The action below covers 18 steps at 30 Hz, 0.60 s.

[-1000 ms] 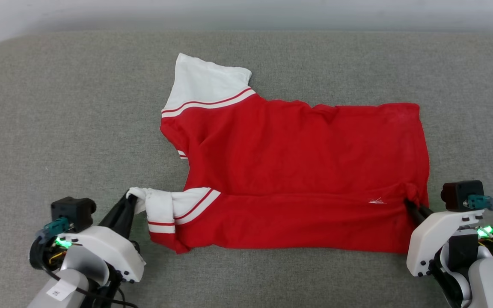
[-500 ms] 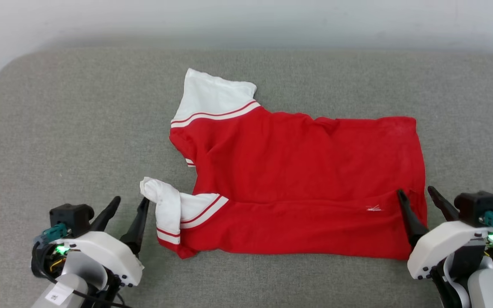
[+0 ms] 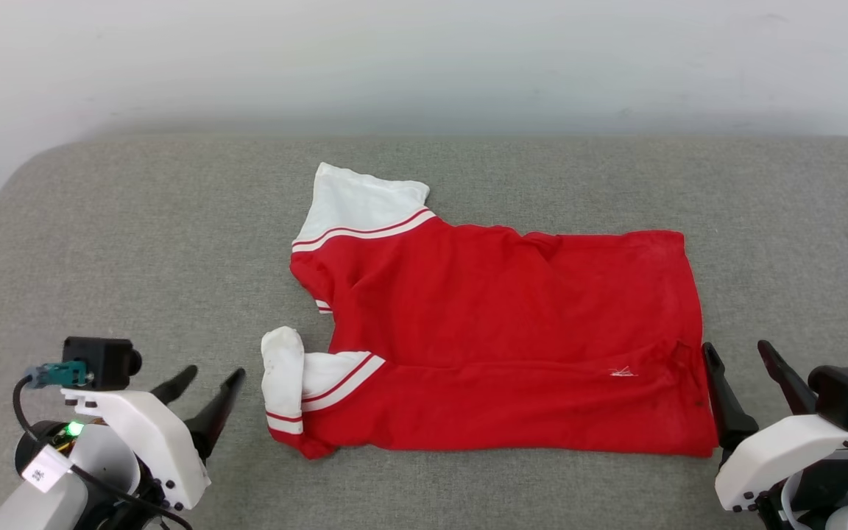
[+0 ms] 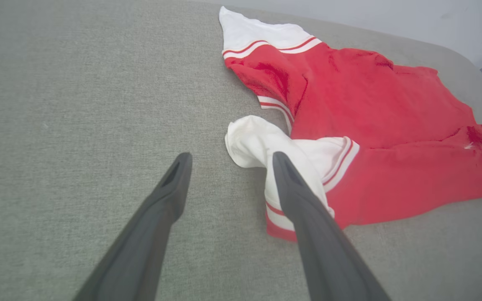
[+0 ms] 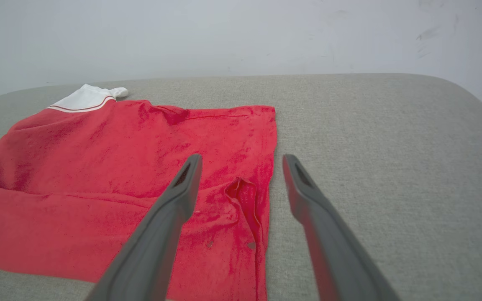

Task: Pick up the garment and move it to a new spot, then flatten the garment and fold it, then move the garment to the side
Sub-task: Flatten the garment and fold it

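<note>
So here's where things stand. The bright red jersey T-shirt with white short sleeves (image 3: 497, 331) lies sideways in the middle of the grey fabric cushion (image 3: 137, 243), collar end toward the robot's left and hem toward its right. No lettering is visible, so I'd guess it's face down.

Both pincers are spread wide and holding nothing. The left gripper (image 3: 212, 373) sits just beside the near white sleeve (image 3: 284, 375), which is bunched up into a lumpy roll. In the left wrist view one finger (image 4: 303, 200) overlaps that sleeve (image 4: 257, 138), and I can't tell if it's actually touching. The right gripper (image 3: 735, 346) hangs at the hem edge, one finger over the red cloth and one over bare cushion, with a little pucker in the fabric (image 5: 241, 192) right in front of it.

My read is that we're in the folding step. The near long edge already lies doubled over the body, and the seam line runs the whole length. The far sleeve (image 3: 361, 202) sticks out flat at the back.

The next move probably means reaching across to the far edge, pinching sleeve and hem corner together, and bringing that side in evenly. That crumpled near sleeve may want tidying first, or the fold will come out lumpy.
</note>
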Motion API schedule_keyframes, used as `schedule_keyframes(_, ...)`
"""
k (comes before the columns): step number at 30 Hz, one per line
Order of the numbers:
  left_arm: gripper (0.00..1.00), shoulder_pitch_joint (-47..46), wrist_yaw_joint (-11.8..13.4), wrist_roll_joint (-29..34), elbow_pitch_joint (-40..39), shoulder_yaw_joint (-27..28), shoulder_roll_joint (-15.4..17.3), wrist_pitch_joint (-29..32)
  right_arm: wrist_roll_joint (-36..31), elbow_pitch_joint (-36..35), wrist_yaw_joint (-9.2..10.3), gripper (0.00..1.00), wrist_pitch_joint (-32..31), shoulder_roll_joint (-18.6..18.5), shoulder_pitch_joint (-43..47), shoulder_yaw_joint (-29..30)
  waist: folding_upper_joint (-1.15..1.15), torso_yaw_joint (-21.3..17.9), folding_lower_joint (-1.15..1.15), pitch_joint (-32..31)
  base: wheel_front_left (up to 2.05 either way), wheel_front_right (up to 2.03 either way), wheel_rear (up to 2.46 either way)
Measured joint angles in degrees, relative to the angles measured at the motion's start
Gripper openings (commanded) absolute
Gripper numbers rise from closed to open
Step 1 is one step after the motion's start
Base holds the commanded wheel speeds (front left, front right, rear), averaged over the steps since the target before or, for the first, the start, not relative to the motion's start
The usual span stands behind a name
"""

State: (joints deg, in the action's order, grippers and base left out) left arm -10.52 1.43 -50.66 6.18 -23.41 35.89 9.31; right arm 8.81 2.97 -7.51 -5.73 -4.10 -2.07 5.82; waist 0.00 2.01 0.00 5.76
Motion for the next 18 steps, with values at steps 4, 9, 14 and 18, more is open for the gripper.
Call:
schedule_keyframes(4, 1.0, 0.0, -0.9, -4.2, -3.5, -0.8, 2.1, 8.3, -0.2, -1.8, 0.0, 1.0, -1.2, 0.5, 0.8, 0.3, 0.0, -0.8, 0.0, 0.3, 0.0, 0.0, 0.0)
schedule_keyframes(9, 1.0, -0.9, -0.4, -8.2, -5.6, -2.9, 3.3, 18.2, -0.2, -3.4, 0.0, 1.0, -1.8, 0.9, 0.5, -0.2, 0.0, -2.7, 0.0, 2.9, 0.0, 0.0, 0.0)
schedule_keyframes(14, 1.0, -2.3, 0.1, -8.3, -3.1, -4.3, 3.2, 20.9, -0.2, -3.4, 0.0, 1.0, -1.6, 1.1, -0.7, -0.6, 0.0, -4.1, 0.0, 5.7, 0.0, 0.0, 0.0)
schedule_keyframes(18, 1.0, -3.7, -0.8, -8.6, -0.9, -5.7, 2.4, 22.9, 1.0, -2.9, 0.0, 1.0, -1.3, 1.1, -1.4, -0.7, 0.0, -5.0, 0.0, 7.6, 0.0, 0.0, 0.0)
